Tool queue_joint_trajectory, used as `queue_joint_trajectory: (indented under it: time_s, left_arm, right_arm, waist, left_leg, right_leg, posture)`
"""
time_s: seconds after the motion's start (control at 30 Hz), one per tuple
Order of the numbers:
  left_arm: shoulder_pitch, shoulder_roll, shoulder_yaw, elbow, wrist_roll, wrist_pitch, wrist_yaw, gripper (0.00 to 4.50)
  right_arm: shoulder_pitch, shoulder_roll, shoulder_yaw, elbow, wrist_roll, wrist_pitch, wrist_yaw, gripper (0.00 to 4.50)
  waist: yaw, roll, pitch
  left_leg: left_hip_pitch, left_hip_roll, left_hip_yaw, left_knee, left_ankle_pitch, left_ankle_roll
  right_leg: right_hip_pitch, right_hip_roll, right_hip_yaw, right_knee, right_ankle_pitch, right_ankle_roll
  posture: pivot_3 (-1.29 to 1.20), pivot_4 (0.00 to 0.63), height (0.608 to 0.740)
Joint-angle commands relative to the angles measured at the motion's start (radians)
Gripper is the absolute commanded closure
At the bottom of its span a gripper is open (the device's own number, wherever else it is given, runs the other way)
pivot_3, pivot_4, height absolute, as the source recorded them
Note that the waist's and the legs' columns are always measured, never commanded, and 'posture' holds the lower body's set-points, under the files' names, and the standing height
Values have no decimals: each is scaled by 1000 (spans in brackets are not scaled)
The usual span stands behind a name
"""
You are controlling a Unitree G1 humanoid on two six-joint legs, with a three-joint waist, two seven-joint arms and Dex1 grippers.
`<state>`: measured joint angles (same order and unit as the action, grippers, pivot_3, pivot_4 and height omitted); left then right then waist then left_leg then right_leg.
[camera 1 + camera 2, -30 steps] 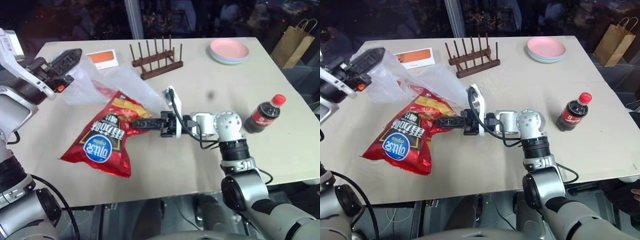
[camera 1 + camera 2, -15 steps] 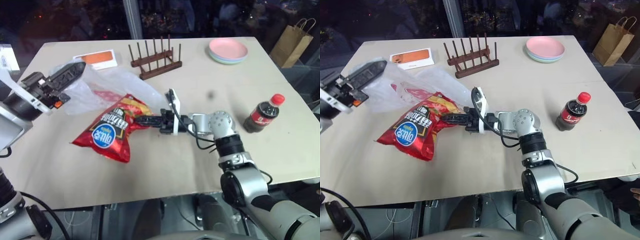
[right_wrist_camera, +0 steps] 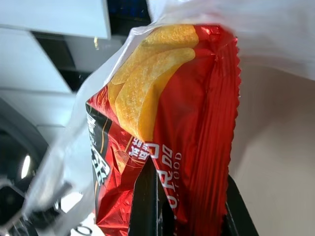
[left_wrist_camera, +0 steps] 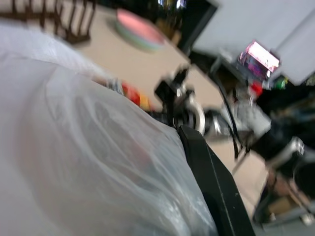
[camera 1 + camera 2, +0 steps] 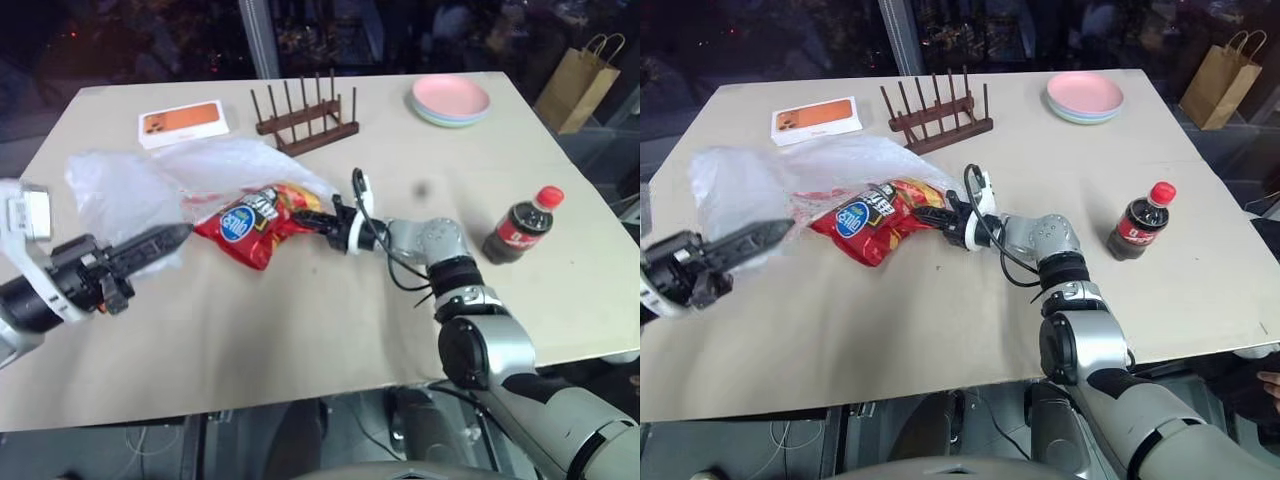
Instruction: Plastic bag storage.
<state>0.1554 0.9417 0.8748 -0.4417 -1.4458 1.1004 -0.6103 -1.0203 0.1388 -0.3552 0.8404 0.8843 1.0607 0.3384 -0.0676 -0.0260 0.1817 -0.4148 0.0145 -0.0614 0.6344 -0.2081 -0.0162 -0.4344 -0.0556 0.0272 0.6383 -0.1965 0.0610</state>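
left gripper [image 5: 178,234] clenched on bag [image 5: 120,190] edge, right gripper [image 5: 308,219] grasping chip packet [image 5: 255,212] at bag mouth, mid desk [image 5: 300,320]

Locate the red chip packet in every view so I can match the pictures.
Left eye view: red chip packet left of centre, beside the wooden rack.
Right eye view: packet left of centre, below the same rack.
Left wrist view: a red and yellow sliver past the plastic bag.
Right wrist view: large in the middle.
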Motion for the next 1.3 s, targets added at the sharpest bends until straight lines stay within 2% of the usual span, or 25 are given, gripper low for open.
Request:
queue_joint_trajectory:
  time_s: [0.03, 0.4, 0.57, 0.83, 1.03, 1.13, 1.3]
  left_arm:
    - [51, -8, 6, -58, 44, -33, -37, 4500]
    - [114, -19, -11, -64, 101, -70, -62, 4500]
    - [89, -40, -1, -5, 78, -79, 3, 4500]
    - [-26, -1, 52, 227, -140, -35, 152, 4500]
    - [-55, 24, 51, 292, -291, -17, 231, 4500]
    - [-47, 37, 46, 300, -316, -8, 241, 4500]
    - [-40, 37, 44, 304, -311, -13, 252, 4500]
  right_arm:
    - [-56, 46, -38, -8, 25, -10, -14, 4437]
    - [-88, 43, -94, -14, 52, 29, -30, 4437]
    - [-106, 40, -107, -12, 59, 33, -21, 4437]
    - [-140, 20, -112, -6, 49, 30, -3, 4437]
    - [-173, 24, -106, 20, 14, -41, -21, 4437]
    - [-183, 35, -101, 37, 0, -75, -22, 4437]
    - [-226, 36, -170, 72, 49, -102, -42, 4437]
  waist:
    - [-2, 0, 0]
    - [-3, 1, 1]
    - [-2, 1, 1]
    - [-3, 1, 1]
    - [-3, 1, 1]
    - [-2, 1, 1]
    - [-3, 1, 1]
  left_leg:
    - [0, 0, 0, 0, 0, 0]
    - [0, 2, 1, 0, 0, 0]
    - [0, 3, 1, 0, 0, 0]
    - [0, 4, 1, -1, 0, 0]
    - [0, 5, 1, -1, 0, 0]
    - [0, 5, 1, -1, 0, 0]
    - [0, 5, 1, -1, 0, 0]
  right_leg:
    - [0, 0, 0, 0, 0, 0]
    - [0, 2, 0, -1, -2, -4]
    - [0, 2, 0, -1, -2, -4]
    - [-1, 4, 0, -1, -2, -4]
    - [-1, 4, 0, -1, 0, -1]
    - [-1, 4, 0, -1, 0, -1]
    - [-1, 4, 0, -1, 0, -1]
  posture:
    - [0, 150, 740]
    - [0, 150, 740]
    - [0, 150, 740]
    - [0, 150, 740]
    - [0, 150, 740]
    - [0, 150, 740]
    - [0, 150, 740]
